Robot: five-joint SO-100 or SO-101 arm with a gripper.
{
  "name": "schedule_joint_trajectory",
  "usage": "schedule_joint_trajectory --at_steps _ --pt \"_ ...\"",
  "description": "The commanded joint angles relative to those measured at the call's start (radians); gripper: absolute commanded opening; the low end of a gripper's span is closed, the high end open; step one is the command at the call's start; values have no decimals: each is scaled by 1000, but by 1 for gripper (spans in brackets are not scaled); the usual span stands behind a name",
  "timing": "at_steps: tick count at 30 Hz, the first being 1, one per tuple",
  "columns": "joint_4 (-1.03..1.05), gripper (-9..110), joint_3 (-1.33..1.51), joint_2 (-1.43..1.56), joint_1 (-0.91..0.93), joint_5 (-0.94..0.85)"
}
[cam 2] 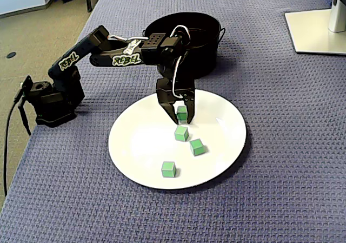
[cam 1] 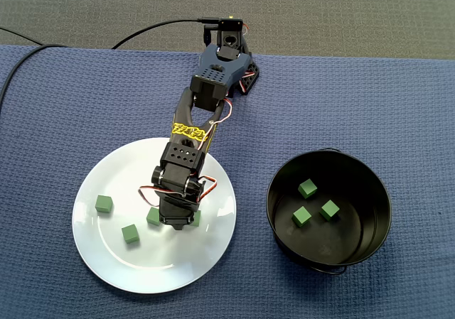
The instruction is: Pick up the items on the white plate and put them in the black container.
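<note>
I watch the blue-clothed desk (cam 1: 341,99) fill both fixed views. The black arm (cam 1: 213,84) reaches from its base at the desk's edge down over the white plate (cam 1: 106,262). The plate lies near the black container (cam 1: 370,212), with a strip of cloth between them. The pincer (cam 2: 181,119) points down at the plate with its jaws spread. I see one green cube (cam 2: 182,112) in the gap between the fingers, and I cannot tell whether either finger touches it. Three more lie loose on the plate: a second cube (cam 2: 181,133) just beside the pincer, a third cube (cam 2: 198,146) further out, and a fourth cube (cam 2: 168,169) closest to the rim. On the container's floor sit three stored cubes (cam 1: 307,187), near each other but not touching.
</note>
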Motion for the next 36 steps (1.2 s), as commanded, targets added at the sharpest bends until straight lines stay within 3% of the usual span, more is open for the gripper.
schedule_joint_trajectory --at_steps 1,9,12,20,36 --pt "51 0 -41 126 34 -8" --pt "100 0 -37 230 54 -3" --pt "100 18 -23 227 44 3" --pt "100 28 5 192 -12 37" --pt "58 23 86 130 -49 63"
